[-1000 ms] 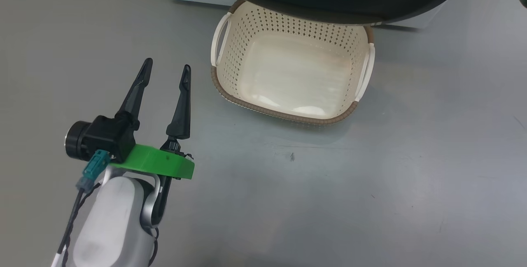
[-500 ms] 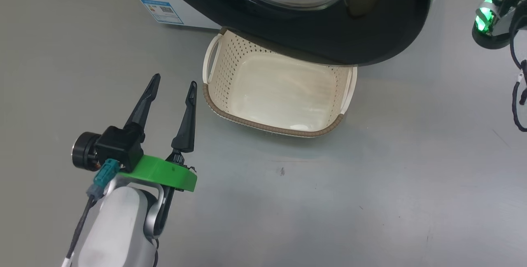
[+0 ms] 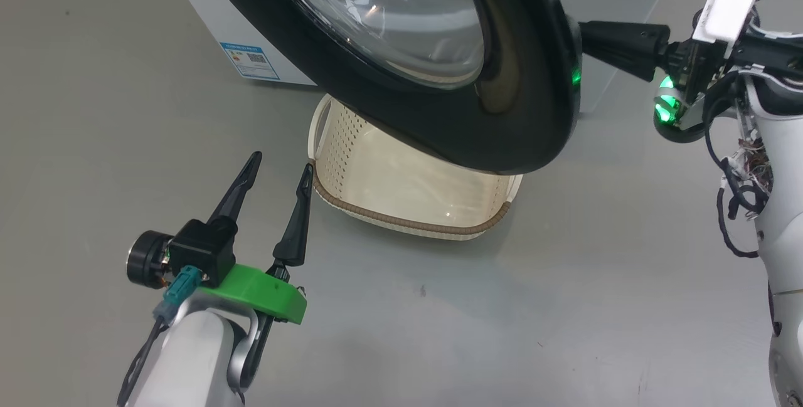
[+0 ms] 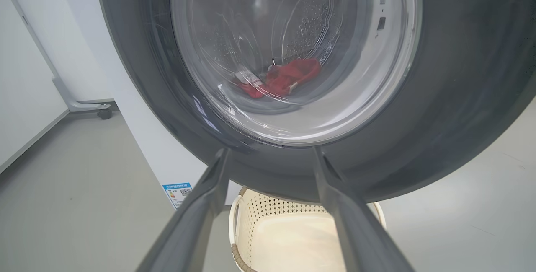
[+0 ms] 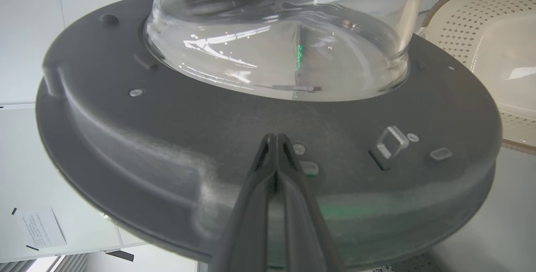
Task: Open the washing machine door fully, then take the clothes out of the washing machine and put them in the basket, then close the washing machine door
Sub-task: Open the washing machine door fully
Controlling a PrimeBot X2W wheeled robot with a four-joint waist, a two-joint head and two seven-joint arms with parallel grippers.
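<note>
Basket (image 3: pixel 342 137) on floor (image 3: pixel 564 269), partly under open door (image 3: pixel 514 118) — washing machine (image 3: pixel 223 18) behind, clothes (image 4: pixel 289 77) inside it.

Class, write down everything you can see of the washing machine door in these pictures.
The door is a big round disc, glossy black outside, matt grey plastic inside, with screws and a metal latch. A clear glass bowl bulges from its inner face. It stands ajar, swung out above the basket. The shut right pincer has its tips at the inner face near the latch, seemingly touching it.
</note>
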